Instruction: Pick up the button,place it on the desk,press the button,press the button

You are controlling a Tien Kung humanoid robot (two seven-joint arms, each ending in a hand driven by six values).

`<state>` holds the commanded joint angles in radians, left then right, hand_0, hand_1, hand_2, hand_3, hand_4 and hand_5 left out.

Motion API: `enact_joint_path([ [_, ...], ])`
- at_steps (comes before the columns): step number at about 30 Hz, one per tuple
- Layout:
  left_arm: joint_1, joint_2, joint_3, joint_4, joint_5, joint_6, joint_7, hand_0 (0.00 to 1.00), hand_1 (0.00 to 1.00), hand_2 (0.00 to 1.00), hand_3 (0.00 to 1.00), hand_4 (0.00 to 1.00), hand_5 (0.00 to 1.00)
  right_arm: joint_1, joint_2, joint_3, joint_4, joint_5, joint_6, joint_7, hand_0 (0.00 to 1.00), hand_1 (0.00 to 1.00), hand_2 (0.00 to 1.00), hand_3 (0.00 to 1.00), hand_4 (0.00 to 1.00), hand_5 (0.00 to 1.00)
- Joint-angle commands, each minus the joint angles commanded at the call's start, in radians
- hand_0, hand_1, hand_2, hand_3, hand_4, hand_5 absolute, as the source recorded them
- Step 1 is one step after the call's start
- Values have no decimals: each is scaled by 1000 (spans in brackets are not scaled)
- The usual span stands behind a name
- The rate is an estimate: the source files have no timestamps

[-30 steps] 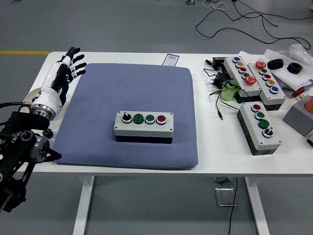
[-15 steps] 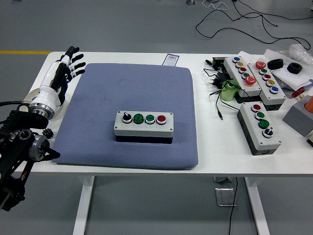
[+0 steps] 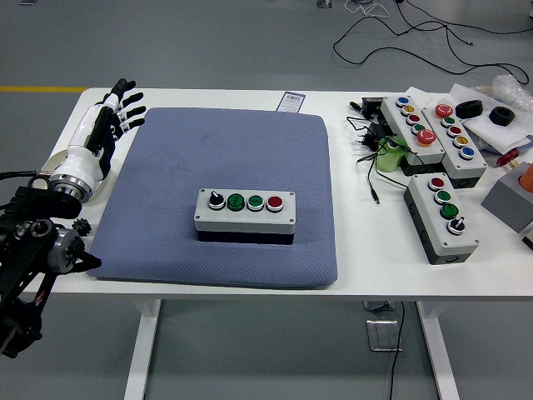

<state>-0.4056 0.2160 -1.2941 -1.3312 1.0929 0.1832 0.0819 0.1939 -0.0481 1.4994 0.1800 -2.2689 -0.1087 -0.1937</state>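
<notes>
Button box [image 3: 245,213] sits on the blue mat [image 3: 166,175] mid-table, toward the near edge. Left hand [image 3: 112,117] is raised above the table's far-left corner, fingers spread, holding nothing. Risk: long reach across, wrong button hit, or box skidding on the mat.

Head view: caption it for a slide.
Button box on blue mat; left robot hand open at table's far-left.

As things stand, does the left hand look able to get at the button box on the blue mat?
Probably yes. The left hand is held open above the mat's far left corner, and only bare mat shows between it and the button box.
</notes>
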Motion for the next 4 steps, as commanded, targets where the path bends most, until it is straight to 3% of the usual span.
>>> enact_joint_path([
  [4, 1, -2, 1, 1, 0, -2, 1, 784, 840, 877, 889, 688, 998, 0, 0, 3, 0, 0, 0, 1, 673, 658, 674, 624, 310, 173],
])
